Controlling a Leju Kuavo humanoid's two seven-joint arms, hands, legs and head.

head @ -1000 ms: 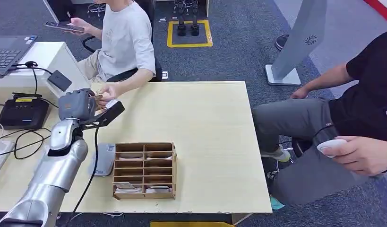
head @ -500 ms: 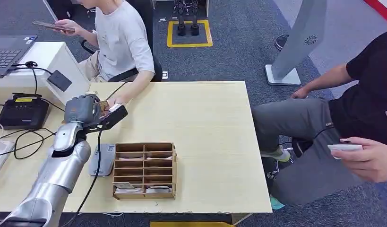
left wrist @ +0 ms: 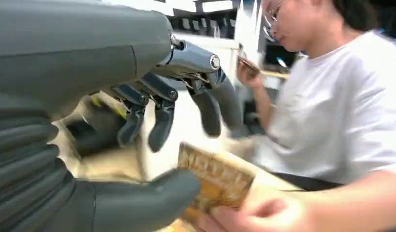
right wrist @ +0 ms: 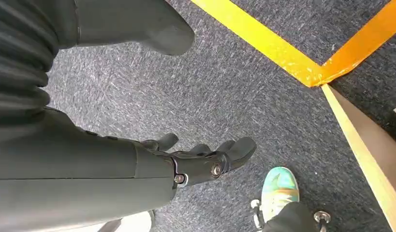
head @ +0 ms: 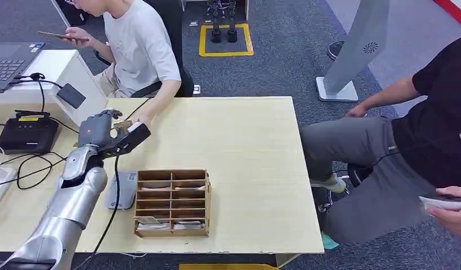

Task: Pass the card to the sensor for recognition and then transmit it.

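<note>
Head view, left hand: the left hand [head: 98, 130] is raised over the far-left corner of the table [head: 245, 146], fingers apart, reaching to the seated person's hand [head: 139, 121].
Head view, card: the card [head: 122, 123] shows as a thin tan sliver between the two hands; whose grip carries it cannot be told from here.
Head view, sensor: a flat grey pad [head: 121, 190], probably the sensor, lies on the table near the robot, just left of the wooden sorter [head: 172, 202].
Head view, room: bare tabletop lies right of the hand; the sorter, the black cables [head: 31, 163] and the table's left edge crowd the path toward the pad.
Left wrist view, hand: the left hand [left wrist: 152, 145] is spread, dark fingers [left wrist: 163, 123] curled above the card and thumb [left wrist: 138, 198] below it, not clamped down.
Left wrist view, card: the card [left wrist: 216, 180], patterned gold-brown, is pinched at one end by the person's fingers [left wrist: 254, 212]; the other end sits at the thumb tip.
Left wrist view, handling: judged thin, stiff, light and slick. Best taken by the free end, flat faces between thumb and fingers, leaving the rest exposed for the reader.
Right wrist view, right hand: the right hand [right wrist: 196, 159] hangs over grey carpet [right wrist: 234, 87], fingers loosely apart, holding nothing.
</note>
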